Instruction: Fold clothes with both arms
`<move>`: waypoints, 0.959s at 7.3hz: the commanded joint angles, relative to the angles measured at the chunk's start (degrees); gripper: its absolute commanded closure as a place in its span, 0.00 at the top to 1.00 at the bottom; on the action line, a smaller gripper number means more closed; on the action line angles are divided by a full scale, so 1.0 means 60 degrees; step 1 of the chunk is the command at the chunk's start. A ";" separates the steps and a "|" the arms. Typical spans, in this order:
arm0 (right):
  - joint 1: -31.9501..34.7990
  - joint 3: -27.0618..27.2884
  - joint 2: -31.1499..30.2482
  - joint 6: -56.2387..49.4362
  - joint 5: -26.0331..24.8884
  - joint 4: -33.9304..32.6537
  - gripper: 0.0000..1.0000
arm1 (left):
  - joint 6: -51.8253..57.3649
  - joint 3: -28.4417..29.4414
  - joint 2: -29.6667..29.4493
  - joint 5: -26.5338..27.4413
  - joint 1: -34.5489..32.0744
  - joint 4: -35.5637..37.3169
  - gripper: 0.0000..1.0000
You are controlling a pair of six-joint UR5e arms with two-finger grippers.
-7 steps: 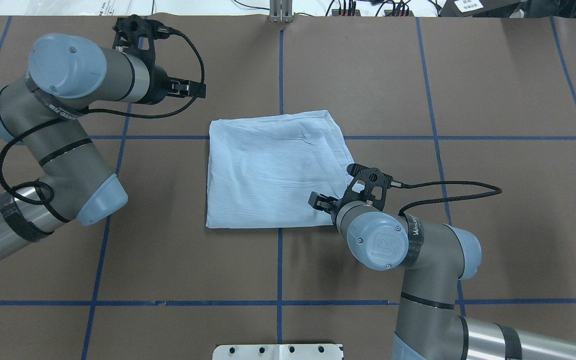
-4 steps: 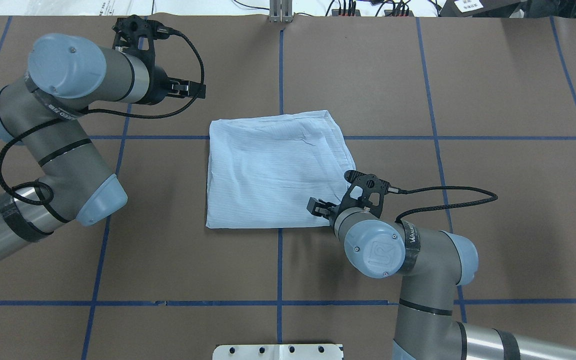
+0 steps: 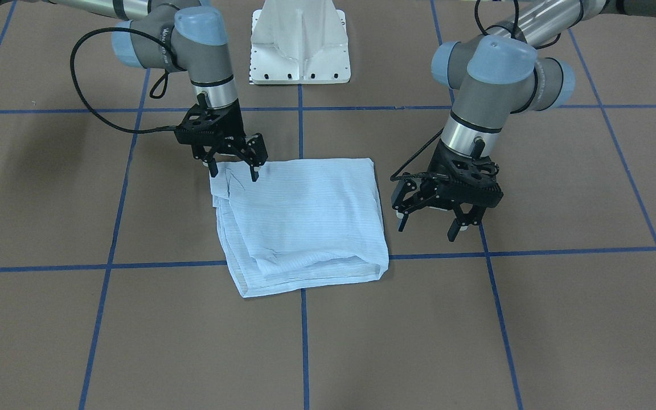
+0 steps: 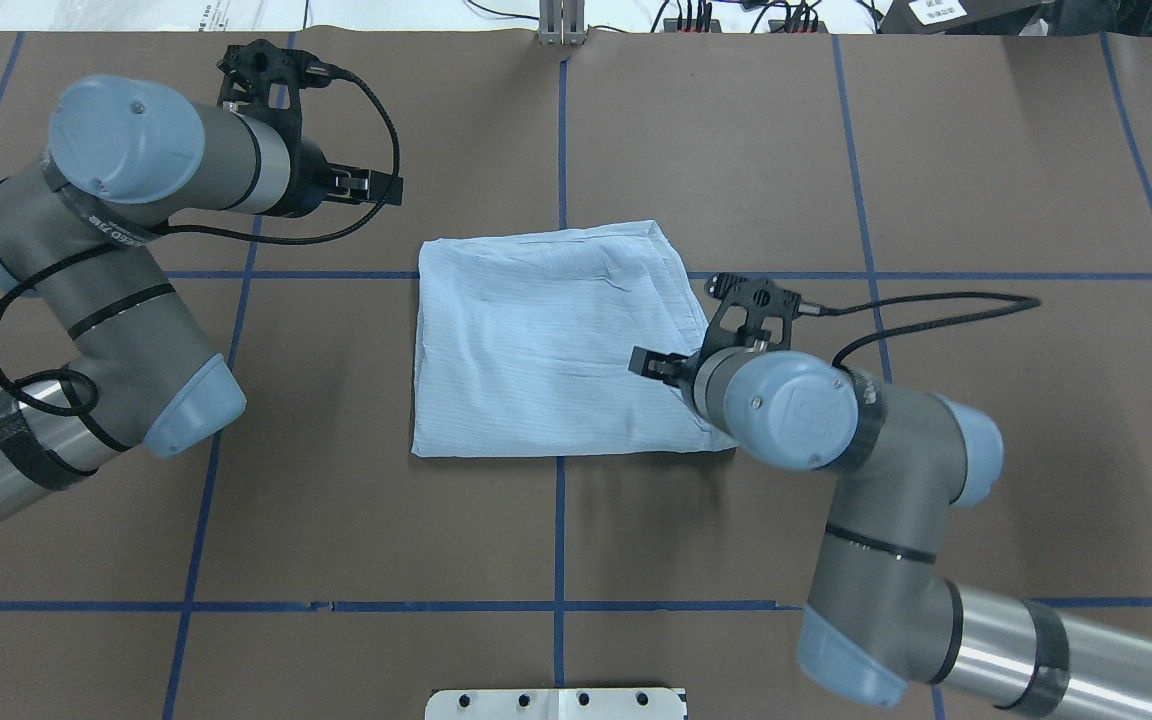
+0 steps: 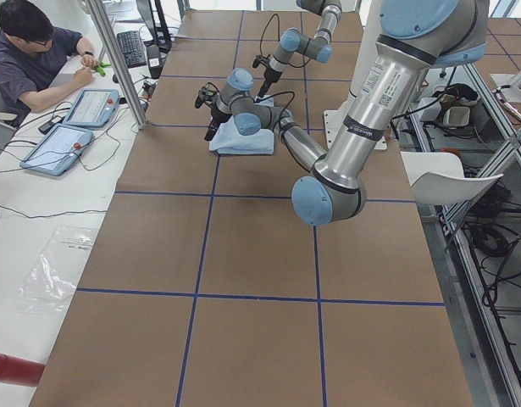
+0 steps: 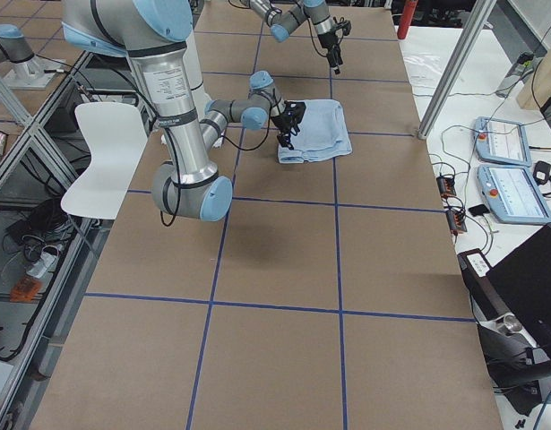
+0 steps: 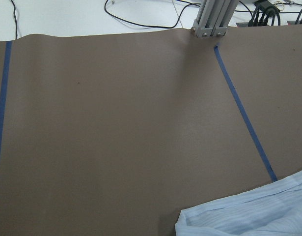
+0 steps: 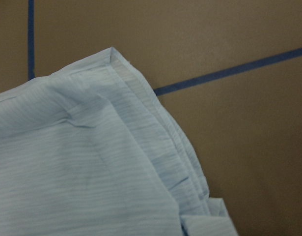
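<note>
Item inspected: the shirt (image 4: pixel 546 340), pale blue with fine stripes, lies folded into a roughly square packet at the middle of the desk (image 4: pixel 986 150). It rests flat across a crossing of the blue tape lines (image 4: pixel 866 200). The collar, buttons and label cannot be made out. The right wrist view shows stacked, slightly staggered layers along the packet's right edge, with a small pucker near the corner. The front-facing view shows further layers stepping out along the far edge and at the far right corner.

Right gripper (image 3: pixel 234 169): positioned over the shirt's right side, toward the corner nearest the robot. The fingers are spread and nothing is held between them. One fingertip stands at the cloth's edge and the other over the cloth. Whether either tip touches the fabric cannot be told.

Left gripper (image 3: pixel 427 228): fingers spread and empty, raised over bare desk just beside the shirt's left edge and apart from the cloth. Its wrist view takes in brown desk surface and only one corner of the shirt.

Surroundings: the white pedestal base (image 3: pixel 299 45) stands at the desk's near edge. A seated operator (image 5: pixel 31 51) works at a side table beyond the far edge.
</note>
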 commanded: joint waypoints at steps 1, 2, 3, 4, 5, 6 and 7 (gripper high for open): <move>0.2373 0.0618 -0.0125 -0.3042 0.2724 -0.1414 1.00 | 0.0453 -0.0499 0.0582 -0.0034 -0.0019 0.0004 1.00; 0.3619 0.0621 -0.0474 -0.4727 0.3883 -0.1711 1.00 | 0.0819 -0.1097 0.1224 -0.0078 -0.0019 0.0033 1.00; 0.4791 0.0577 -0.1145 -0.6702 0.4780 -0.1758 1.00 | 0.1418 -0.1611 0.1883 -0.0456 -0.0121 0.0019 1.00; 0.5920 0.0490 -0.2007 -0.9013 0.5485 -0.1743 1.00 | 0.1989 -0.2167 0.2629 -0.0488 -0.0238 0.0019 1.00; 0.7106 0.0358 -0.2842 -1.1226 0.6144 -0.1758 1.00 | 0.2851 -0.2608 0.3318 -0.0721 -0.0660 0.0033 1.00; 0.8336 -0.0006 -0.3474 -1.3481 0.6325 -0.1773 1.00 | 0.4541 -0.2627 0.3978 -0.1622 -0.1592 0.0004 1.00; 0.9334 -0.0676 -0.3785 -1.5230 0.6718 -0.1758 1.00 | 0.6096 -0.2583 0.4535 -0.2849 -0.2761 0.0018 1.00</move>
